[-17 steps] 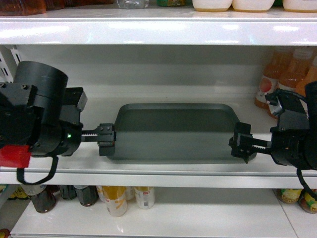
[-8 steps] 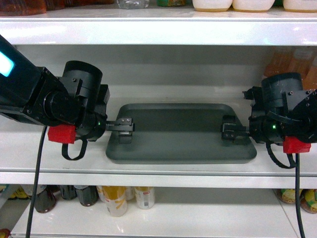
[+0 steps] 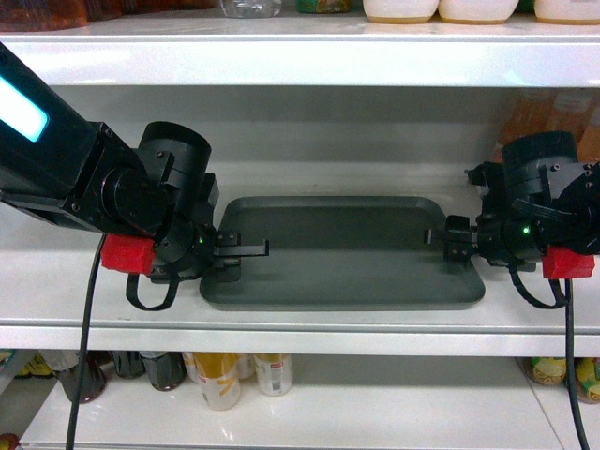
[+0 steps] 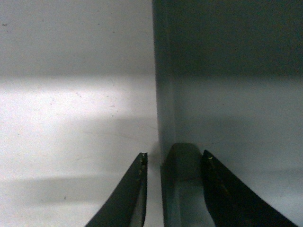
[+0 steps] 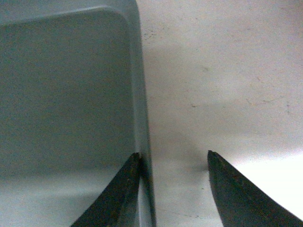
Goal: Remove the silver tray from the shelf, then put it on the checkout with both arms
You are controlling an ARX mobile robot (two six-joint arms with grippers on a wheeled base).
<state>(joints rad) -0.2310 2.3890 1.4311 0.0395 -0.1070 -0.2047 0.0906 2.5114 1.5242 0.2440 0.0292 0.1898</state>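
The silver tray (image 3: 342, 248) lies flat on the white shelf (image 3: 281, 323), grey-green with a low rim. My left gripper (image 3: 246, 248) is at its left short edge. In the left wrist view that gripper (image 4: 175, 157) is open, one finger (image 4: 137, 189) over the shelf (image 4: 71, 118) and the other over the tray (image 4: 227, 94), the rim between them. My right gripper (image 3: 442, 240) is at the right short edge. It (image 5: 173, 155) is open too, straddling the tray's (image 5: 61, 94) rim, with its outer finger (image 5: 227, 189) above the shelf (image 5: 213, 71). The checkout is out of view.
An upper shelf board (image 3: 300, 56) hangs close above the arms. Orange drink bottles (image 3: 562, 112) stand at the back right behind the right wrist. Bottles and cans (image 3: 220, 375) stand at the left and far right of the lower shelf below the front lip.
Both arms have moved lower at the tray's short edges. The left fingers have slid further right over the rim. The right gripper has drawn back slightly to the right rim.
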